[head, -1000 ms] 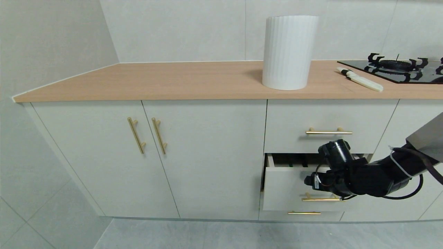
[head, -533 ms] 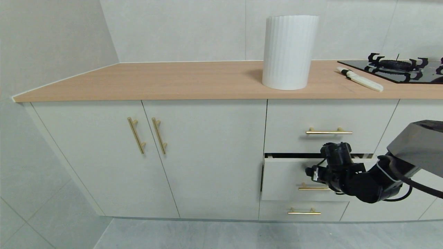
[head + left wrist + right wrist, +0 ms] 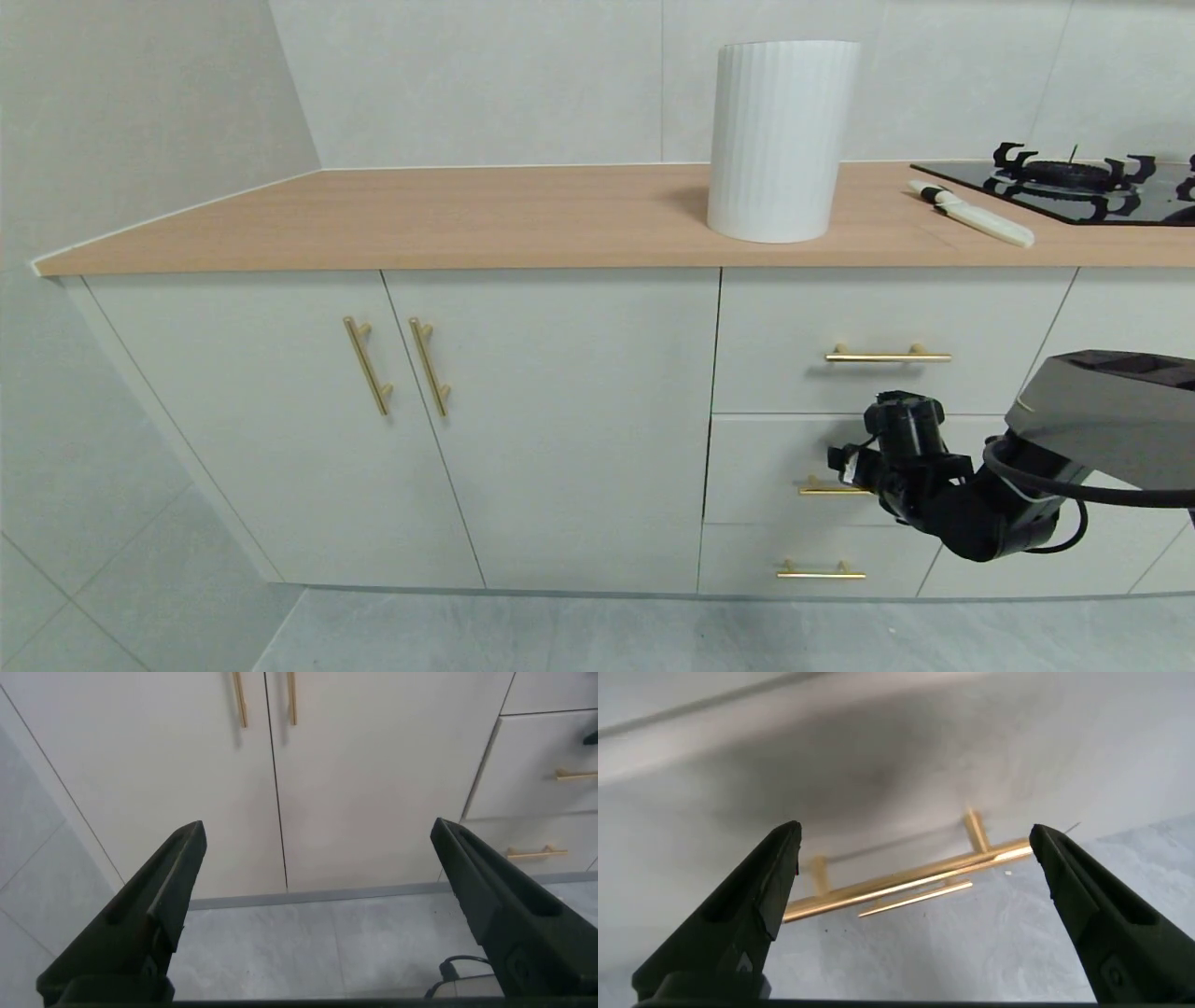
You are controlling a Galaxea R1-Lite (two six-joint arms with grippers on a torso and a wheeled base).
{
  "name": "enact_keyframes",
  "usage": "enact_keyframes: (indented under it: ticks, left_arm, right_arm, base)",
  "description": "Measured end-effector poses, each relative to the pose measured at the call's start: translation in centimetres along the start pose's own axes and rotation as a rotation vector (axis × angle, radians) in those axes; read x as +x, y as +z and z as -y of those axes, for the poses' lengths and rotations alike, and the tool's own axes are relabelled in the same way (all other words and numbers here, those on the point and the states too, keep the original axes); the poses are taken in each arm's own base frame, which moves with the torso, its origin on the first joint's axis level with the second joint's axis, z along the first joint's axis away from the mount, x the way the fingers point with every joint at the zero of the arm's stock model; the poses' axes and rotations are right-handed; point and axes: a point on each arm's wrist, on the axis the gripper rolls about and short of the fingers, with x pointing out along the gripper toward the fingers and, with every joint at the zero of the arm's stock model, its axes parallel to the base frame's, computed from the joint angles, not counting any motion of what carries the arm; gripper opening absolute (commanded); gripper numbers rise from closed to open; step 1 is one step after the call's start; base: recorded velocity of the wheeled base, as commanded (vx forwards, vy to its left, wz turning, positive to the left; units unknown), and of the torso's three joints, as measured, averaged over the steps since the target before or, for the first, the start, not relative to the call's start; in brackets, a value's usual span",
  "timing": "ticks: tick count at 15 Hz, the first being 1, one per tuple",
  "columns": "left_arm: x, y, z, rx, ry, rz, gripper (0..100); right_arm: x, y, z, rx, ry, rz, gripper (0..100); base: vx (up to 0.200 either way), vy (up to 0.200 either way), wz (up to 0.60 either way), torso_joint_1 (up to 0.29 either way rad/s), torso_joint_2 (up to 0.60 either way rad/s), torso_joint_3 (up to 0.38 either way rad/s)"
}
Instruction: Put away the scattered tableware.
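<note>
The middle drawer (image 3: 761, 467) of the white cabinet is closed, its front flush with the drawers above and below. My right gripper (image 3: 845, 465) sits right at the drawer's brass handle (image 3: 820, 487). In the right wrist view the right gripper (image 3: 913, 838) is open, with that brass handle (image 3: 906, 882) just beyond the fingers and nothing held. A white knife (image 3: 971, 213) with a dark band lies on the wooden counter (image 3: 467, 219) near the stove. My left gripper (image 3: 316, 831) hangs open and holds nothing, facing the cabinet doors (image 3: 271, 765) and the grey floor.
A tall white ribbed canister (image 3: 780, 140) stands on the counter. A black gas hob (image 3: 1074, 182) is at the far right. The top drawer handle (image 3: 887, 356) and bottom drawer handle (image 3: 820, 573) frame the middle one. Two doors with brass handles (image 3: 369, 364) are to the left.
The middle drawer stood partly pulled out and is now shut. My right gripper moved in toward the cabinet with the drawer front.
</note>
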Motion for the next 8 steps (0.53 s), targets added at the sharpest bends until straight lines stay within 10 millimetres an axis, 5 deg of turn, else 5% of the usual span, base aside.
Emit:
enact_keyframes:
  ticks: [8]
  left_arm:
    - [0.0, 0.0, 0.0, 0.000, 0.000, 0.000, 100]
  right_arm:
    - [1.6, 0.2, 0.4, 0.032, -0.010, 0.056, 100]
  base:
    - [0.000, 0.000, 0.00, 0.000, 0.00, 0.000]
